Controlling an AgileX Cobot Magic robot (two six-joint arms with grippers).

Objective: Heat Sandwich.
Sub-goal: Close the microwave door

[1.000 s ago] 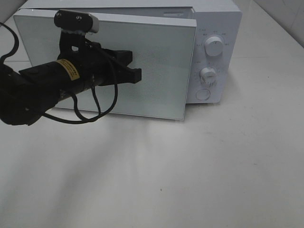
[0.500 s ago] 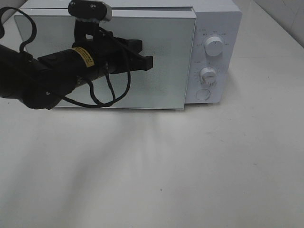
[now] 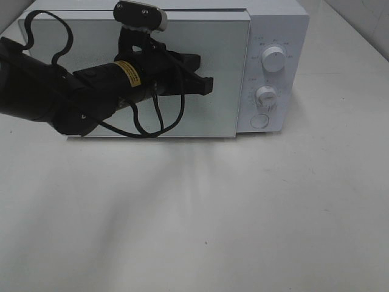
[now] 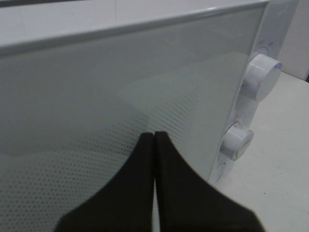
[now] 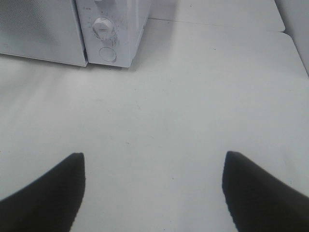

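Overhead, closed left claw [image 3: 208, 86] at microwave door [image 3: 209, 42]; right claw [image 5: 154, 154] wide, wrist-view only.

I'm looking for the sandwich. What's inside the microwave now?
Nothing shows: the microwave door covers the opening, its frosted dotted glass hiding the interior. No sandwich appears in any view.

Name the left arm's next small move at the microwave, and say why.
Likely a short press of the left gripper straight into the microwave door. Its jaws are shut, tips at the glass, and the door looks about flush with the control panel, but a thin dark line along its top edge leaves latching unclear.
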